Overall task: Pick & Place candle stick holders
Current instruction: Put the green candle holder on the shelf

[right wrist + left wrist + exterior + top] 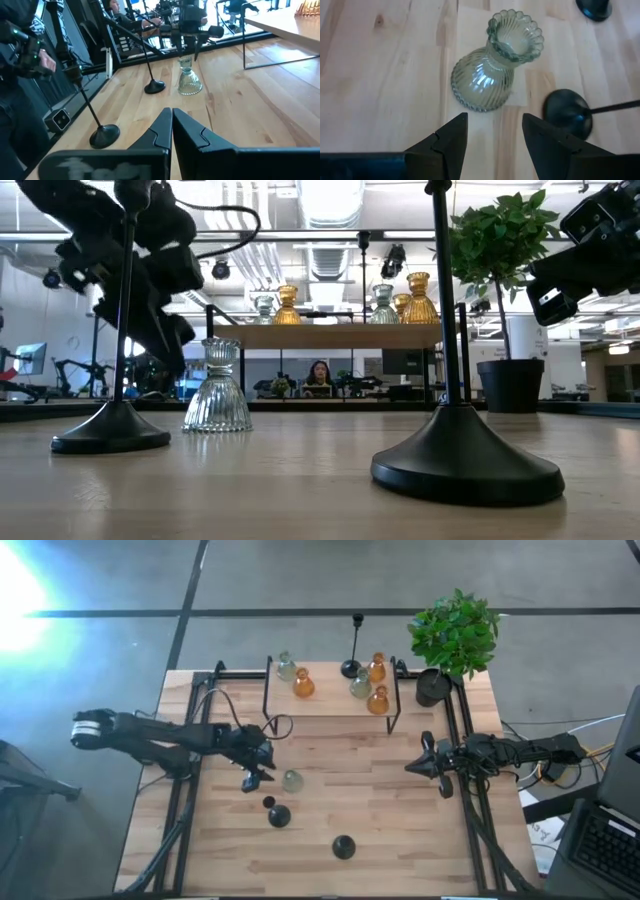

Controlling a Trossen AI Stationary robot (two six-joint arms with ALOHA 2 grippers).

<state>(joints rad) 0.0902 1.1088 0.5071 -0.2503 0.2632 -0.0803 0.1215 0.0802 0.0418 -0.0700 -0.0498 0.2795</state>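
A clear-grey ribbed glass holder (292,780) stands upright on its wide base on the table; it also shows in the left wrist view (492,62) and the low view (218,388). My left gripper (256,776) is open, just left of and above it, touching nothing. Two black round-based holders (279,816) (344,847) with thin stems stand near the front. Several amber and clear-grey holders (303,685) and one black one (352,667) stand on the wooden shelf (330,700). My right gripper (420,766) is shut and empty at the table's right.
A black pot with a green plant (452,635) stands at the far right corner. The shelf's black metal legs (268,705) stand on the table's far half. Black frame rails (185,790) run along both table sides. A person (320,376) sits in the room beyond.
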